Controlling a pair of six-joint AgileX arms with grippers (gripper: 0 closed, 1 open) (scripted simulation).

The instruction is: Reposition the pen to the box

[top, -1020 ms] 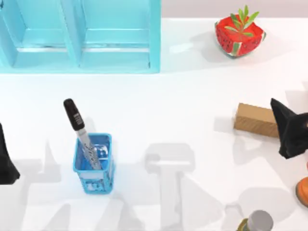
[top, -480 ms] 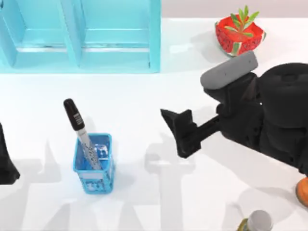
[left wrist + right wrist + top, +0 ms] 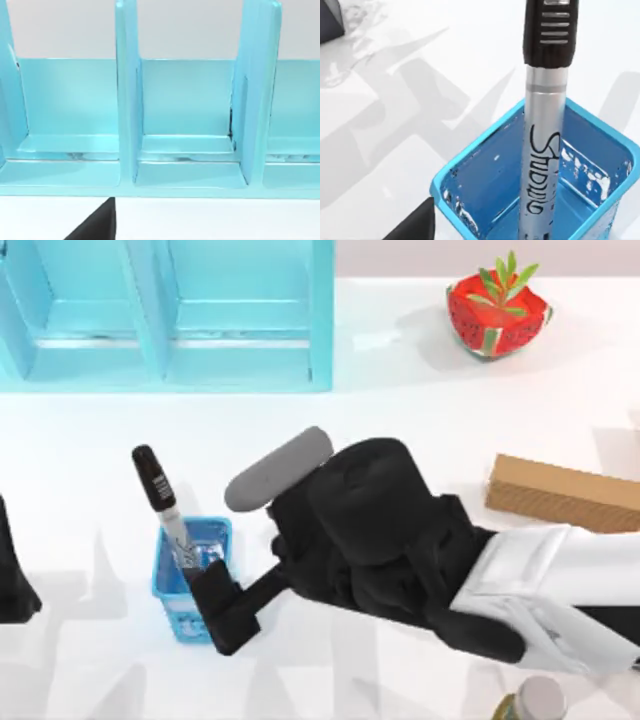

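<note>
Top view shows my right gripper (image 3: pixel 215 612) reaching across to the blue basket (image 3: pixel 172 592), where the pen (image 3: pixel 166 510) stands cap-up; I cannot tell how its jaws stand. This looks like the approach. Next I must close on the barrel, then lift toward the box (image 3: pixel 560 492); my left gripper (image 3: pixel 12 585) sits parked at the left edge

Black arm (image 3: pixel 380 530), white segment, grey cap

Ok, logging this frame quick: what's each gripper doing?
Left gripper: parked at the table's left edge, cannot be told.
Right gripper: at the blue basket beside the pen, cannot be told.
</note>
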